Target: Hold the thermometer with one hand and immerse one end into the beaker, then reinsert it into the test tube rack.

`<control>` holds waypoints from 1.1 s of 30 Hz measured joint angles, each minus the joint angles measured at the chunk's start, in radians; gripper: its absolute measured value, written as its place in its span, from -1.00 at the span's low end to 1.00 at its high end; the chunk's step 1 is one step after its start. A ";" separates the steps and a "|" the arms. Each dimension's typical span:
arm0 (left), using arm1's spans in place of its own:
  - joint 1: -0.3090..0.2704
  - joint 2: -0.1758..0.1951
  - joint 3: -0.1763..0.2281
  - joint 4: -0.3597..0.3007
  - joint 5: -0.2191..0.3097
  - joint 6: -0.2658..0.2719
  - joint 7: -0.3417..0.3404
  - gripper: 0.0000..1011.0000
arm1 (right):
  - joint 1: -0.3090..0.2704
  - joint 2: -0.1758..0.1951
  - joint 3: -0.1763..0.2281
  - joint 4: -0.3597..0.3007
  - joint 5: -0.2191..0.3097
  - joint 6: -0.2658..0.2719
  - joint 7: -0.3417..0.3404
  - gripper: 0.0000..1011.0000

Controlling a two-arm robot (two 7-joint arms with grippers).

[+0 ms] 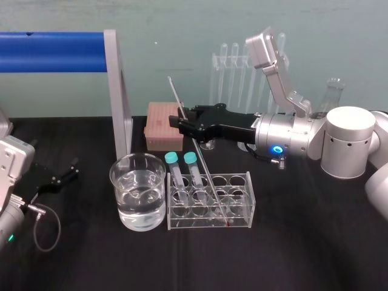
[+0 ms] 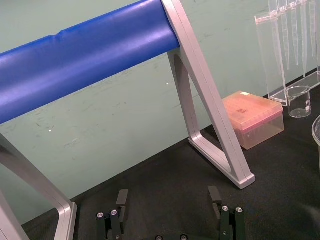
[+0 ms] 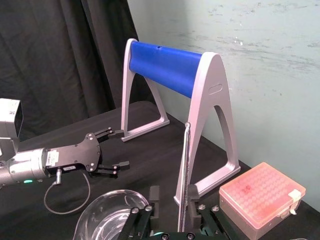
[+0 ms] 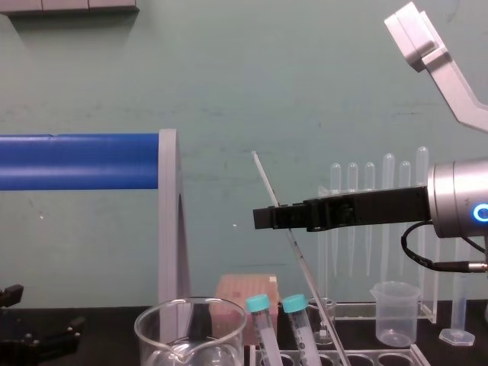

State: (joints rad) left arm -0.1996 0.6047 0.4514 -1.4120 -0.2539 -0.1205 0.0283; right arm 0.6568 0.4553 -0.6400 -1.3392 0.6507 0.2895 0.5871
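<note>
The thermometer (image 1: 203, 163) leans up to the left out of the test tube rack (image 1: 242, 203), its lower tip in a front hole. My right gripper (image 1: 180, 124) reaches in from the right at the rod's upper part. In the right wrist view the thermometer (image 3: 186, 160) stands between the fingers, against one finger (image 3: 192, 200), with a gap to the other, so the gripper (image 3: 172, 200) is open around it. The beaker (image 1: 121, 188), part full of water, stands just left of the rack. My left gripper (image 1: 63, 176) rests open at the far left of the table.
Two teal-capped tubes (image 1: 182, 160) stand in the rack's left holes. A pink tip box (image 1: 160, 124) sits behind the beaker. The blue roller frame (image 1: 118, 91) rises at the back left. A clear pipette stand (image 1: 233, 66) and small plastic beaker (image 4: 394, 313) are at the back right.
</note>
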 joint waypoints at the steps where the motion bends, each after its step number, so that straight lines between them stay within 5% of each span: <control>1: 0.000 0.000 0.000 0.000 0.000 0.000 0.000 0.99 | 0.000 0.000 0.000 0.000 0.000 0.000 0.000 -0.29; 10: 0.000 0.000 0.000 0.000 0.000 0.000 0.000 0.99 | 0.000 0.000 0.000 0.000 0.000 0.000 0.000 -0.85; 23: 0.000 0.000 0.000 0.000 0.000 0.000 0.000 0.99 | -0.007 0.001 0.002 -0.006 0.003 -0.005 0.001 -0.89; 33: 0.000 0.000 0.000 0.000 0.000 0.000 0.000 0.99 | -0.077 -0.005 0.055 -0.054 0.042 -0.127 0.001 -0.89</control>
State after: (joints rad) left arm -0.1995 0.6047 0.4514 -1.4120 -0.2538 -0.1205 0.0283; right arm 0.5803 0.4500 -0.5848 -1.3931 0.6927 0.1625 0.5877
